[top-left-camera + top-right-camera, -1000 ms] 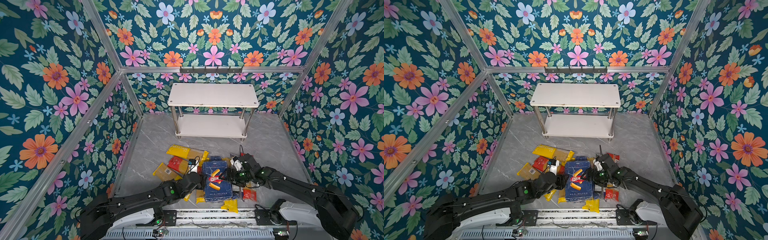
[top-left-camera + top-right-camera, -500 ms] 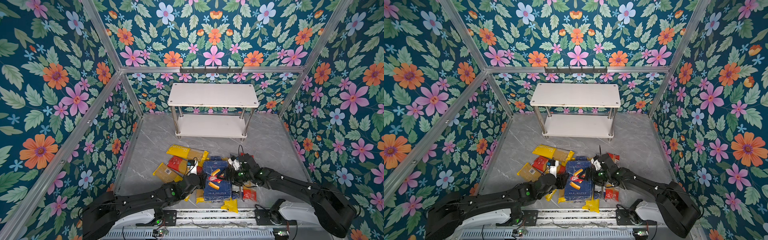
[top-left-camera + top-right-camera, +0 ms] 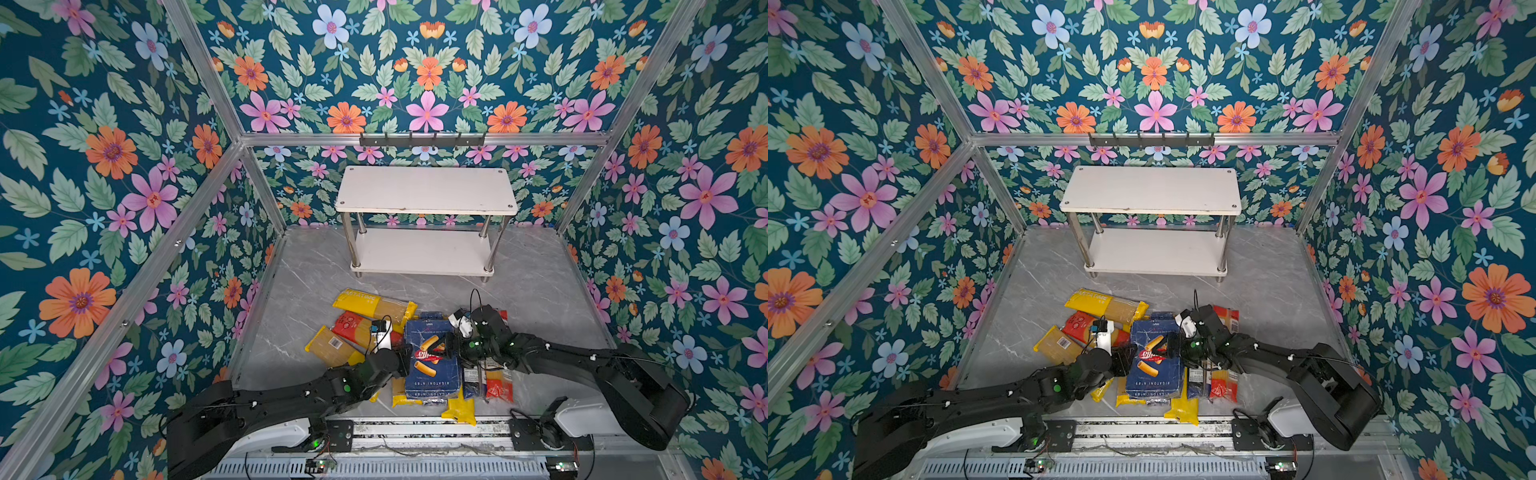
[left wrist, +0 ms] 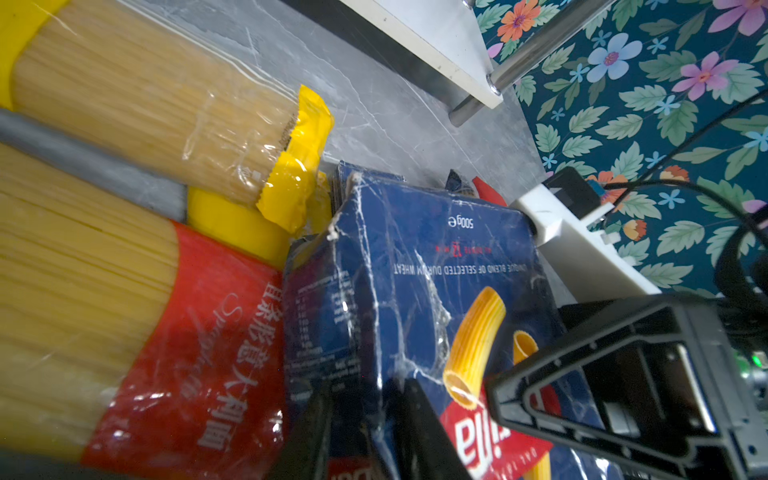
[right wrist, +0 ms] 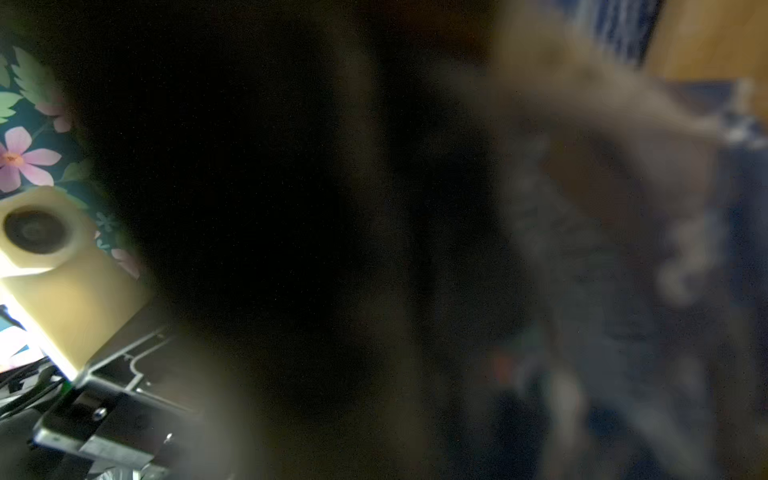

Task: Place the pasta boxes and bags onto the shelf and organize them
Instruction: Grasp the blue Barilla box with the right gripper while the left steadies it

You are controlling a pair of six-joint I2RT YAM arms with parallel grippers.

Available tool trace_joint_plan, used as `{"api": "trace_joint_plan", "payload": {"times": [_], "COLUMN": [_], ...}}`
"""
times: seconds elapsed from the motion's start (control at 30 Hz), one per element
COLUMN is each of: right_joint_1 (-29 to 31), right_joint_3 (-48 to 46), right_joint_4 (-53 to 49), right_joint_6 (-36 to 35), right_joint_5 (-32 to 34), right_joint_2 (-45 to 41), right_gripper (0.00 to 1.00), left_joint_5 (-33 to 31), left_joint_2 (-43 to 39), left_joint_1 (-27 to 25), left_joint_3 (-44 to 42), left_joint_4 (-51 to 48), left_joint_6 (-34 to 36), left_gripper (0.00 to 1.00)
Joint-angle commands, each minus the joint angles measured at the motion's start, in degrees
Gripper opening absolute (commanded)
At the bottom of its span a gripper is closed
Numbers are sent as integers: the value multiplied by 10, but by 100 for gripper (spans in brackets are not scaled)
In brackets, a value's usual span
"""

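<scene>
Nearest the base rail, a yellow bag end (image 3: 459,409) protrudes from under the rigatoni pack (image 3: 432,376), which lies flat on top of the heap on the grey floor (image 3: 540,291). The left gripper (image 4: 368,436) pinches that pack's left edge. The right gripper (image 3: 448,348) sits over its right edge; whether it grips cannot be told, its wrist view being blurred. Behind lie a red-ended bag (image 3: 353,326) and a yellow-ended bag (image 3: 374,305). The shelf (image 3: 424,191) stands at the back wall, well apart from the heap.

Glossy crinkled film covers the rigatoni pack (image 4: 415,257); the shelf (image 3: 419,251) has matt boards (image 3: 424,189), shiny metal posts (image 3: 350,241).
</scene>
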Motion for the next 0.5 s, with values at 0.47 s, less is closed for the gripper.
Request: {"api": "trace_joint_plan", "payload": {"times": [0.47], "right_joint_1": [2], "right_joint_3": [46], "right_joint_4": [-50], "right_joint_6": [-25], "right_joint_5": [2], "right_joint_2": [-76], "right_gripper": [42], "left_joint_5": [-105], "left_joint_2": [-85], "left_joint_1": [8], "left_joint_3": [93], "left_joint_4": [-362], "left_joint_6": [10], "left_gripper": [69]}}
